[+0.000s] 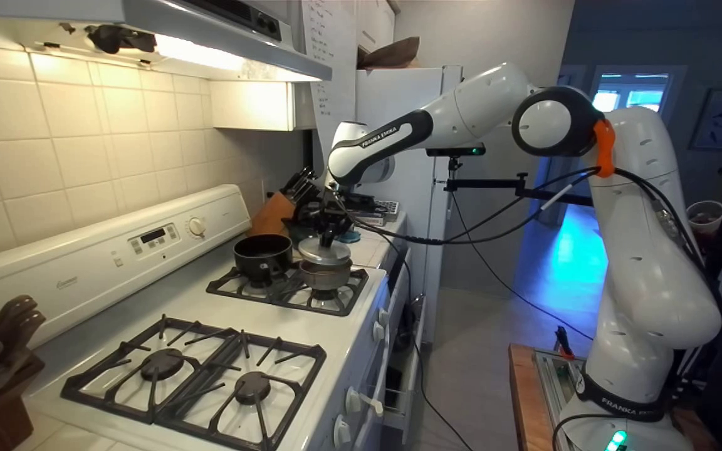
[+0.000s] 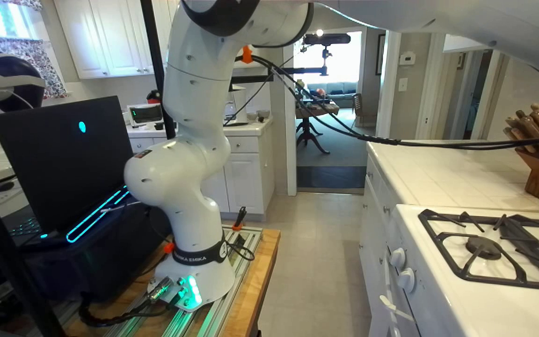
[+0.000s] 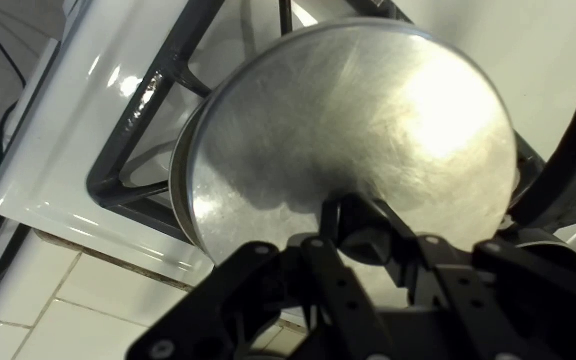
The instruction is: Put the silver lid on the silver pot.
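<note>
The lid (image 3: 338,135), a round disc of scuffed, shiny metal, is held by its dark knob (image 3: 365,237) between the fingers (image 3: 329,222). It is positioned over the low silver-grey pot (image 1: 325,275), left uncovered along one edge (whether the two touch cannot be told). The pot is carried by a black grate (image 3: 135,115), beside a deep black pan (image 1: 263,258). "FRANKA EMIKA" is printed on the white arm (image 1: 486,94).

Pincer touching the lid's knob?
Touching: the wrist view shows the pincer closed on the knob of the silver lid, no visible gap either side.
</note>
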You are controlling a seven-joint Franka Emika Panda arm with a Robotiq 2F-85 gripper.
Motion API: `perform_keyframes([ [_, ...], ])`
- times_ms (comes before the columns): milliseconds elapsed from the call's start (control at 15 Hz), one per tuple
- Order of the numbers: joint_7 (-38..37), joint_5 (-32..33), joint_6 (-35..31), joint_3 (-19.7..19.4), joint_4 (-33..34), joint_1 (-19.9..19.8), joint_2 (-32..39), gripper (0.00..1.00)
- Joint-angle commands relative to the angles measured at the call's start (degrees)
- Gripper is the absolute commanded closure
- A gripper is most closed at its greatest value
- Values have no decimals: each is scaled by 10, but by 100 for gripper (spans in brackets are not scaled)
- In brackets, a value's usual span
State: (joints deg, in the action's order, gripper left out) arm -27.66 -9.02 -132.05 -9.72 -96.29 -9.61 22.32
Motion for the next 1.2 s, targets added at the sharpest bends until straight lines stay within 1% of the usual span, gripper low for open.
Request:
perform_keyframes([
  [0, 21, -23, 18, 2, 39, -9, 28, 94],
  [667, 24, -26, 17, 4, 62, -14, 57, 94],
  [1133, 25, -28, 18, 4, 64, -19, 62, 94],
])
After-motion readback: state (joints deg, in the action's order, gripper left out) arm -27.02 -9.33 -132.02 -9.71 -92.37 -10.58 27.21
